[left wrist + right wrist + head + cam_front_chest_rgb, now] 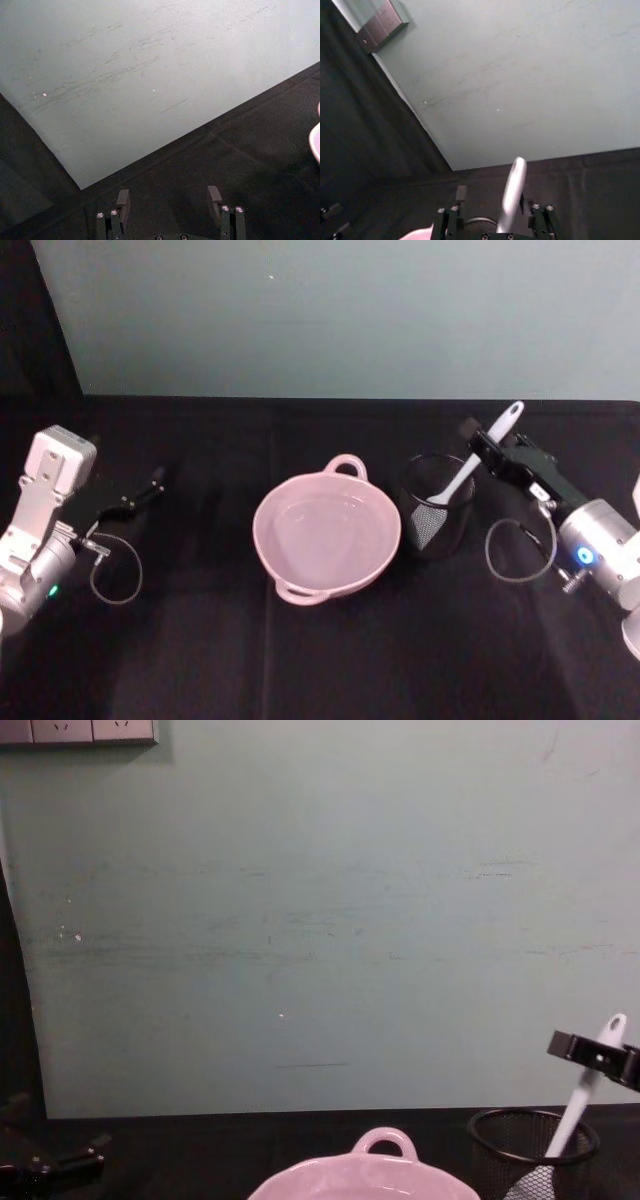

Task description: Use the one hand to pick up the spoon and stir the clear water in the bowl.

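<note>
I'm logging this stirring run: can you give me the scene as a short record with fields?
Spoon: white plastic spoon, head down in the black wire-mesh cup, handle leaning out
Right gripper: around the spoon's handle
Bowl: pale pink ceramic bowl, left of the cup, no spoon in it
Left gripper: open, far left, idle

Black mesh cup [437,508] stood upright on black tablecloth [200,660], pale green wall [320,920] behind, grey socket plate [78,731] mounted high on wall
</note>
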